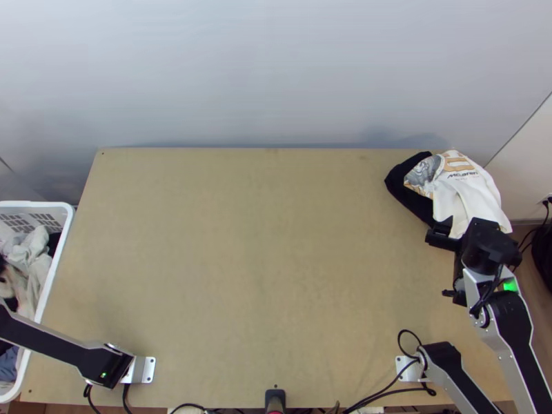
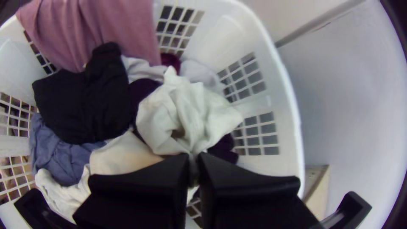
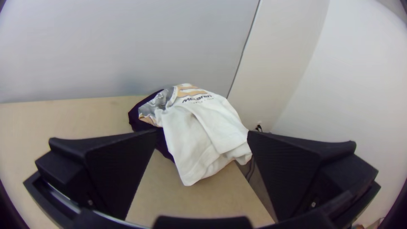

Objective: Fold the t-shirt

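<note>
Evidently, the left gripper (image 2: 193, 160) pinches the crumpled off-white cloth (image 2: 186, 112); the light wooden table (image 1: 241, 276) lies just right of the white plastic basket (image 1: 58, 255).

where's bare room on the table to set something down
Bare tabletop stretches between the laundry basket and the white printed t-shirt. Crowded: the far right corner, with shirt, black cloth and right hand; also the clothes-filled basket.

Lab-like spot: arm bases (image 1: 146, 370), cables (image 1: 408, 330), laundry basket (image 1: 34, 204).
</note>
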### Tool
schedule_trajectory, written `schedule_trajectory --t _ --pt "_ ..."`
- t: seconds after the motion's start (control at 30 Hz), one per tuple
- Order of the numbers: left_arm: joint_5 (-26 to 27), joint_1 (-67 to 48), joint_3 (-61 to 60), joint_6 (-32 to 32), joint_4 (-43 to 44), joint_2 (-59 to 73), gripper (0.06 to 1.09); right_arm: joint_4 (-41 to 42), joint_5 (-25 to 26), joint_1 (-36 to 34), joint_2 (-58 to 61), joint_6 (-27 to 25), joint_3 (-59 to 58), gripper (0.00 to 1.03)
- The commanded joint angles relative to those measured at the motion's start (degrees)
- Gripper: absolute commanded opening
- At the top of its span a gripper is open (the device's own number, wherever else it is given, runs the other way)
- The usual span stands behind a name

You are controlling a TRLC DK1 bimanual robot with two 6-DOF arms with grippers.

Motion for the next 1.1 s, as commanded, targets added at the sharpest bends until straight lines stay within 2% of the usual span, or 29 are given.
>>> schedule_trajectory --t 0.0,0.2,0.47,0.53,0.67,0.8,1.07 --pt "8.0 -2.4 -0.1 -0.5 -5.1 -18.8 0.09 1.3 0.1 -0.3 -0.1 0.0 1.6 0.98" --pt "15.5 -8.4 -1.5 -0.5 -10.6 -36.7 0.09 2.8 0.5 -0.3 0.6 -1.7 4.8 0.98" --pt "15.6 -31.4 -10.1 -1.6 -11.7 -59.1 0.09 1.9 0.9 -0.4 -0.1 -2.3 6.3 0.98" --pt "13.7 -40.7 -10.8 -3.5 -11.7 -61.9 0.09 1.6 1.2 -0.4 -0.5 -2.7 6.5 0.98" --pt "3.5 -61.7 -12.6 -4.3 -10.9 -63.1 0.09 1.6 1.2 -0.4 -0.9 -4.3 6.7 0.98" --pt "-3.5 -78.1 -14.6 -4.8 -8.9 -61.3 0.09 1.6 1.2 -0.5 -1.1 -5.0 7.3 0.98" --pt "-11.2 -101.6 -16.8 -7.2 -3.0 -51.2 0.09 1.2 1.3 -0.7 -1.1 -5.6 7.5 0.98"
